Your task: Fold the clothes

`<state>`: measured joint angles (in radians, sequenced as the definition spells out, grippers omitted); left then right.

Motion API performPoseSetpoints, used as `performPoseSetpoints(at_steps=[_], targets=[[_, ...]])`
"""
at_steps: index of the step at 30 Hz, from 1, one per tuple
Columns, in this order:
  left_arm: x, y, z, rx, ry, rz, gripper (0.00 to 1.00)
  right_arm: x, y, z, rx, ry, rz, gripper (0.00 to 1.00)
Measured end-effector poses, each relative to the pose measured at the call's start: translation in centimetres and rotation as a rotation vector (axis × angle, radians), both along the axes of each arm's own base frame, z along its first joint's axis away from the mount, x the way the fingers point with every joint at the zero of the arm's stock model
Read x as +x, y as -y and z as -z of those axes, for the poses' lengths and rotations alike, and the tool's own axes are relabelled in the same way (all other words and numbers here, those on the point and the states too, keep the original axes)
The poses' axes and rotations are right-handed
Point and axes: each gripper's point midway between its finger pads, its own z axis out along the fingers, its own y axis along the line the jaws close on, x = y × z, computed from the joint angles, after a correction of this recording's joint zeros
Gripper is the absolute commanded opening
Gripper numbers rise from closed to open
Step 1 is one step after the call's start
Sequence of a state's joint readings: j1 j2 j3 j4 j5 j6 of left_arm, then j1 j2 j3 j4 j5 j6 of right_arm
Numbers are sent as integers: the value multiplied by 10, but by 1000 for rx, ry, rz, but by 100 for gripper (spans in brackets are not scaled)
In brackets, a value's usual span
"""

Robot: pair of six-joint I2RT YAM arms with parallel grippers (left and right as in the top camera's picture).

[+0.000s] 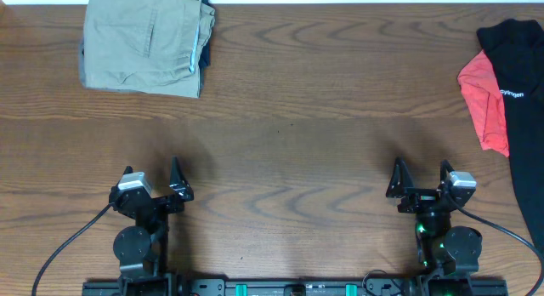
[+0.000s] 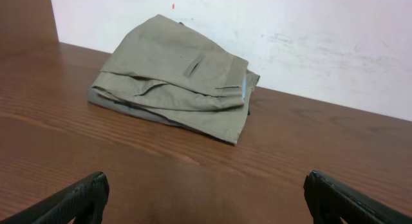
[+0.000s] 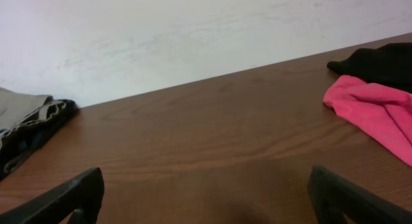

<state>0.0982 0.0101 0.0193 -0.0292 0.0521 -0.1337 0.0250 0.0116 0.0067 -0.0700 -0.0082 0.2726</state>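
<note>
Khaki trousers (image 1: 144,41) lie in a thick, roughly square bundle at the far left of the bench (image 1: 289,134), close to the white wall (image 2: 290,31). The layers are stacked with a pocket panel on top. A strip of dark blue cloth (image 1: 204,49) shows along the right side of the bundle; I cannot tell whether it lies under it or just beside it. The bundle looks already folded and set out of the working middle, which would leave room for the next piece.

At the far right, a black garment (image 1: 523,75) and a coral-red one (image 1: 484,96) lie loose and touching, seemingly waiting their turn.

Both arms sit at the near edge, well apart from all the clothes. The left fingers (image 1: 177,173) are spread wide and hold nothing, and the right fingers (image 1: 397,173) are likewise released and empty. This reads as a resting pose between steps.

Nothing that could hold clothes shows in any view; every garment lies straight on the wood.
</note>
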Motion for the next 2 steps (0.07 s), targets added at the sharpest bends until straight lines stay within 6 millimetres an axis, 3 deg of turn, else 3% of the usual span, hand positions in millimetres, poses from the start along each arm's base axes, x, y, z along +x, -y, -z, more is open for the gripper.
performPoseSetpoints(at_steps=[2], targets=[[0,0,0,0,0,0,98,0,0,0,0,0,0,99]])
